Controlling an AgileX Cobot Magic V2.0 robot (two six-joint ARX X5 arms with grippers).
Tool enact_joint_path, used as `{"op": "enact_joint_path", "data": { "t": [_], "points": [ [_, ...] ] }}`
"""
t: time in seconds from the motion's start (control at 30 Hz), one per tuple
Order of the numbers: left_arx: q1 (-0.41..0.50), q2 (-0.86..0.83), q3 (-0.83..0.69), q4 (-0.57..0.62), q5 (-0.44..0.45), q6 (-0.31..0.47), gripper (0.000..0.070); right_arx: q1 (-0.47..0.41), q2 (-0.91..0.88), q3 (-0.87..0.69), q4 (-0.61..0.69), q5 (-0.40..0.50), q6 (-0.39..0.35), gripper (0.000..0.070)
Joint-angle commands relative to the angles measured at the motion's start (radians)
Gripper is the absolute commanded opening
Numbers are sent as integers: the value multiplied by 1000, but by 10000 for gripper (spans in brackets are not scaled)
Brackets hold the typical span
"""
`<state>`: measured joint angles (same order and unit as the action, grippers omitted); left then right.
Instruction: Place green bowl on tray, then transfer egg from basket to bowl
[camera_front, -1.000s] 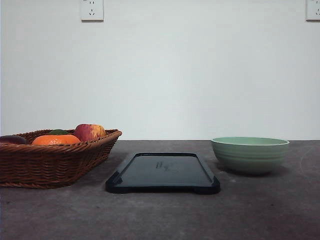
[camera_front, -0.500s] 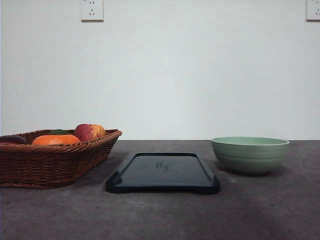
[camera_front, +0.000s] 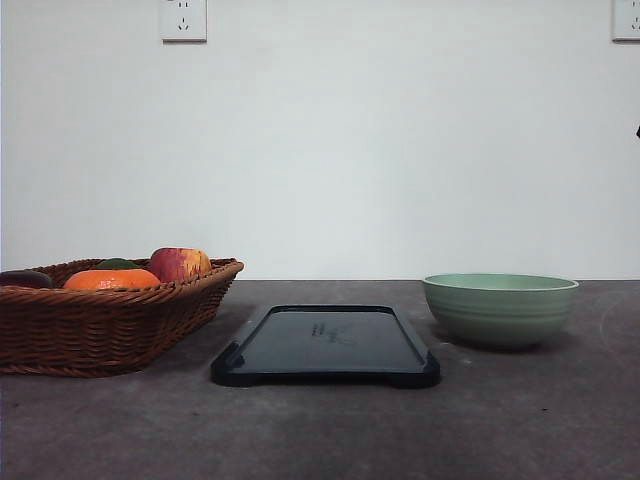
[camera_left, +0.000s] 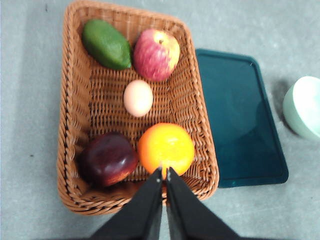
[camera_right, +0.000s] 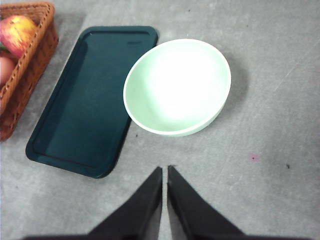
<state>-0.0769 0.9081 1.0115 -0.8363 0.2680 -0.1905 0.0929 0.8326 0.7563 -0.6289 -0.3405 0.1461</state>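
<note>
Nothing on the table has moved across the last second: green bowl sits at right of the front frame, tray centre, basket at left, all in the same spots. Only change: a tiny dark speck at the far right edge, upper half of the front frame. Too small to identify; possibly an arm part coming in, my guess only.

Bowl rests on the grey tabletop, just beside the tray's right side, not on it. Tray is bare. Step 1 not yet done, so task looks to be at its very start.

Right gripper, lower centre of the right wrist frame: both dark fingers pressed together, holding nothing, hovering above the table, bowl in the upper middle of that frame, apart from the fingers. It must spread before it can take the rim.

Left gripper, lower centre of the left wrist frame: fingers closed together, empty, hanging over the basket's near edge, tips in line with the orange. Egg lies mid-basket, between the red apple, avocado, dark plum-coloured fruit and orange; clear of all 4.

Judgement: bowl move comes first, likely right arm; egg waits.
</note>
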Motion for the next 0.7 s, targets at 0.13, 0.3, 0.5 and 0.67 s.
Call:
{"op": "enact_joint_path", "data": {
  "t": [0.13, 0.3, 0.5, 0.67],
  "points": [
    [-2, 7, 23, 36, 6, 21, 220, 4, 5, 20, 7, 2, -34, 381],
    [-2, 7, 23, 69, 6, 13, 350, 4, 5, 20, 7, 8, -12, 485],
    [-2, 7, 23, 73, 6, 12, 351, 3, 67, 70, -39, 35, 64, 454],
    [-2, 7, 23, 74, 6, 12, 350, 3, 217, 188, -133, 55, 62, 453]
  ]
}}
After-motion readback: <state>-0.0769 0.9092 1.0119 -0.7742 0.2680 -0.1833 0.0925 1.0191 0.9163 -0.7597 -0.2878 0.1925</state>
